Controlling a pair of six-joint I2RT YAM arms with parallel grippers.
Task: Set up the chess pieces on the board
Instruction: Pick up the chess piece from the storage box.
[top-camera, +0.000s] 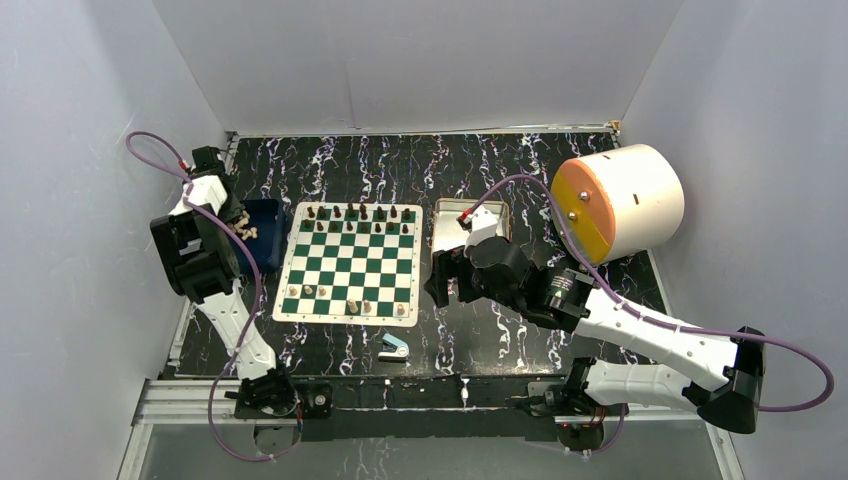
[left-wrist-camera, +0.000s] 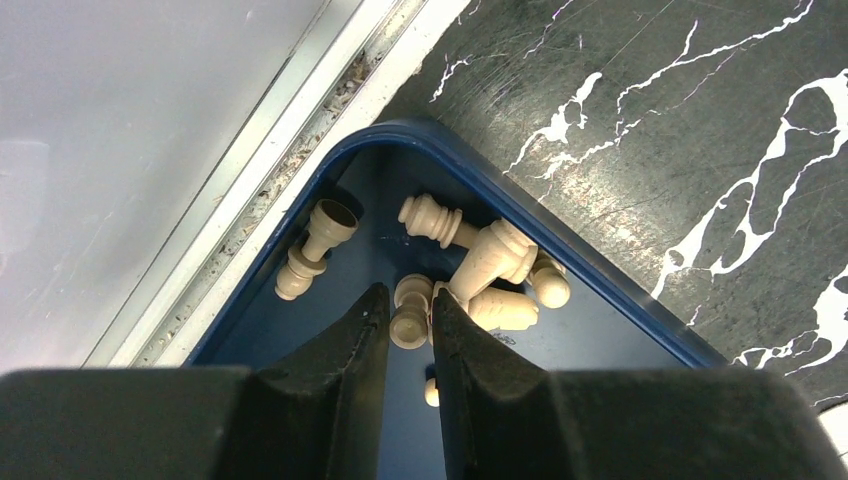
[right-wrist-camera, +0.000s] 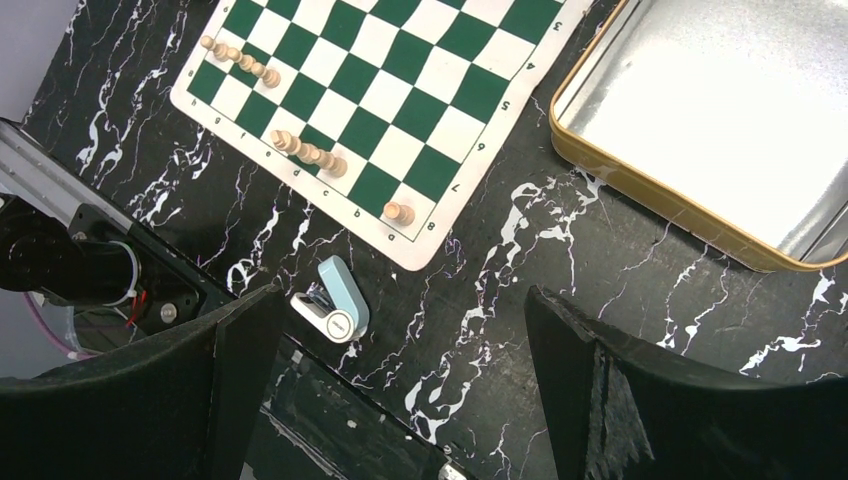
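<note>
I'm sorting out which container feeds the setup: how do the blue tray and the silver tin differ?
The blue tray is dark blue; the silver tin is shiny metal with a gold rim. The tray holds several pale pieces lying on their sides; the tin's visible part shows bare metal. The tray sits left of the board, the tin right. Both rest on the table.

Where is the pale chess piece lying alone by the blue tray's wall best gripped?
Across the slim stem of the chess piece, probably from straight above: it lies tipped over, clear of the pile, with the blue tray wall close alongside, blocking a sideways approach.
</note>
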